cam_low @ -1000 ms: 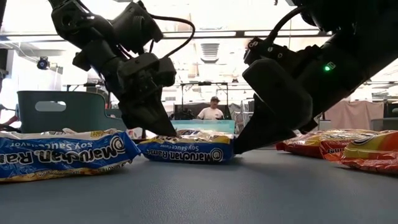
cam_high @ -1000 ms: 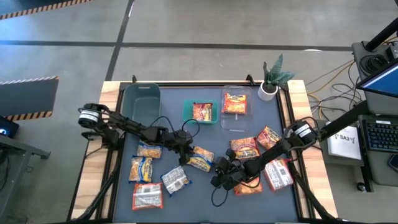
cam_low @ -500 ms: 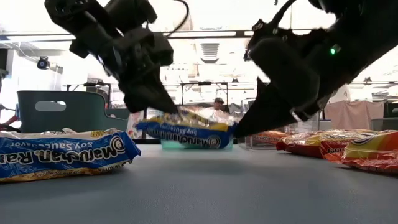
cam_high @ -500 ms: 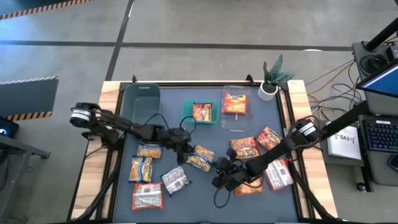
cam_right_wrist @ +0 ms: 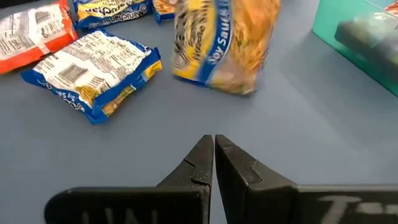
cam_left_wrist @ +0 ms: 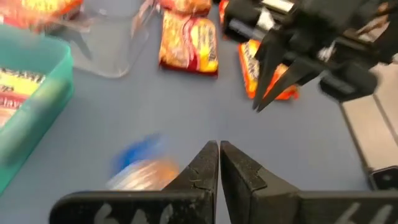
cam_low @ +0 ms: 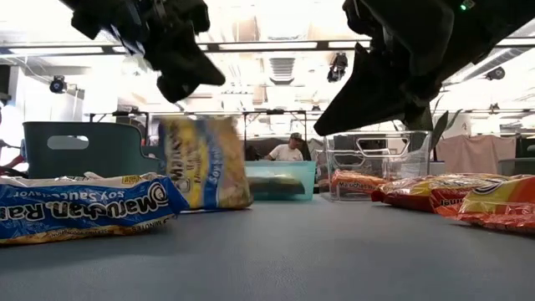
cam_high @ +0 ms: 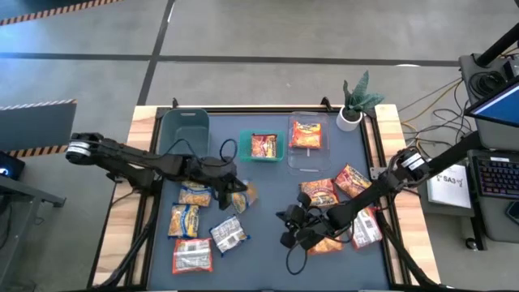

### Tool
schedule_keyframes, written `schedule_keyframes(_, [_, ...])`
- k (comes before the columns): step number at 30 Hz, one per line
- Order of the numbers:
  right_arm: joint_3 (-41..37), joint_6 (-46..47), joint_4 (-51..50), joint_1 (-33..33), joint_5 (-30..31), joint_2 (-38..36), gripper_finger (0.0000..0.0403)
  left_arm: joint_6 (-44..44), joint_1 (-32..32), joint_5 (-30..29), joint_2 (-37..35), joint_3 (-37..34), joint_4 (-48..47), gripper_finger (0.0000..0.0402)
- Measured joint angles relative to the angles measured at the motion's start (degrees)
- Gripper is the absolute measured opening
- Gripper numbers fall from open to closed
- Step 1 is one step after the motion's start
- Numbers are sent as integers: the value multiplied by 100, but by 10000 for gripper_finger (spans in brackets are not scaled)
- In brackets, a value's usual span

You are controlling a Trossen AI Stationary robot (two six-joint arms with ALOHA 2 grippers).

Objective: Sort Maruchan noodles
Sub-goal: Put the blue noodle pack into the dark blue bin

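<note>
Bright overhead ceiling glare, arms backlit; yellow-and-blue packet [cam_low: 205, 163] motion-blurred.

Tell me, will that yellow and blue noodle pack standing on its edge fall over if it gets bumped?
Probably. The yellow-and-blue Maruchan packet stands on a narrow edge, so a light nudge would likely tip it flat like its neighbours. Its plastic wrapper looks smooth, so it may slide on the table. It seems light for its size.

Glossy crinkled plastic noodle packets [cam_right_wrist: 225, 43], matt smooth table mat [cam_high: 268, 182], clear plastic bin [cam_high: 307, 144], wooden table edge [cam_high: 122, 219]
</note>
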Motion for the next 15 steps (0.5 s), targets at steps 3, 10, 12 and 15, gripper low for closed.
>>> schedule_keyframes(3, [-2, -5, -9, 0, -16, 0, 9, 3, -44, 0, -97, 0, -70, 1])
schedule_keyframes(10, [-2, 3, 1, 2, 118, 1, 9, -108, -61, 0, -8, 0, -388, 0])
schedule_keyframes(12, [-2, 56, 22, -1, 124, 18, 9, -271, -60, -1, 64, 0, -591, 0])
schedule_keyframes(15, [-2, 98, 52, -50, 237, 33, 9, -488, -52, -7, 218, -2, -1045, 0])
